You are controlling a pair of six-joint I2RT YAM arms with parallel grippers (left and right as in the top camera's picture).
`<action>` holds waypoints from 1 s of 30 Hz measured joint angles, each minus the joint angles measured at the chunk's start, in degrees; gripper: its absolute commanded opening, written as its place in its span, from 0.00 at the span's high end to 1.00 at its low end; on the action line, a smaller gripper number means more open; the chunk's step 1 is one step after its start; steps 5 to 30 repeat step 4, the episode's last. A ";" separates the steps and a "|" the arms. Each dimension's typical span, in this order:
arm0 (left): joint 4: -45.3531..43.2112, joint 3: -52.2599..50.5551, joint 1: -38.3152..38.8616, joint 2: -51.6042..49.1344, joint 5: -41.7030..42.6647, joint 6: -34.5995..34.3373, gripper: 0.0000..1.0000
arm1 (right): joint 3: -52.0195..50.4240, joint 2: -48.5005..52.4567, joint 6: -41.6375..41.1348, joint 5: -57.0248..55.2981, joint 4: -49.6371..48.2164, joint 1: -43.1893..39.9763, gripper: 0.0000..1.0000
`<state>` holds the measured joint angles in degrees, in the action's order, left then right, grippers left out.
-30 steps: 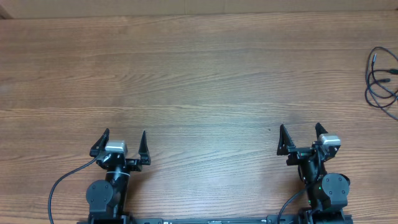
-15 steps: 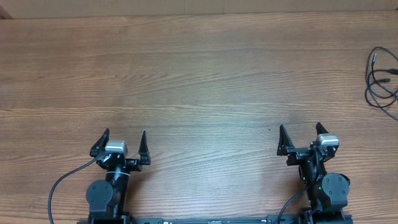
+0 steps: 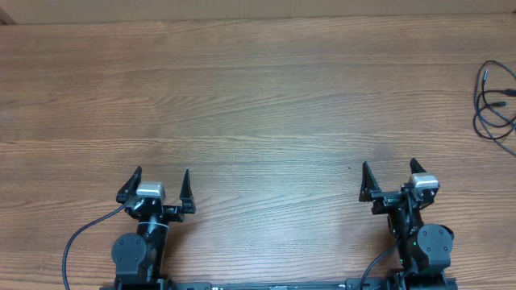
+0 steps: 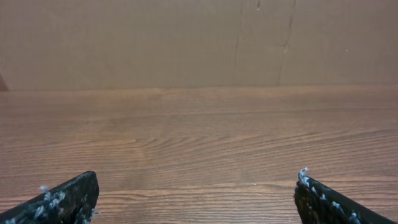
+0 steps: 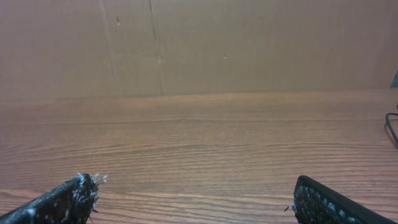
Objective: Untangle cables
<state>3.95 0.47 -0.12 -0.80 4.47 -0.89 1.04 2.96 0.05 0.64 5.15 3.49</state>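
Overhead, left tool [image 3: 160, 172] wide open, empty, right tool [image 3: 389, 164] alike

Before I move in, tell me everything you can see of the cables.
The cables are thin black cords lying in loose, overlapping loops flat on the wooden table. They sit at the right edge of the overhead view, partly cut off by the frame. A small plug end shows near the top of the loops. Only the table touches them.

Open wood table [image 3: 258, 97] ahead of both arms; cables [image 3: 493, 103] far right edge.
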 measured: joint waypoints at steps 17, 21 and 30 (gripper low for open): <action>0.00 0.00 0.00 0.00 -0.02 0.00 0.00 | 0.00 0.00 -0.02 -0.02 0.00 0.00 0.00; 0.00 0.00 0.00 0.00 -0.02 0.00 0.00 | 0.00 0.00 -0.02 -0.02 0.00 0.00 0.00; 0.00 0.00 0.00 0.00 -0.02 0.00 0.00 | 0.00 0.00 -0.02 -0.02 0.00 0.00 0.00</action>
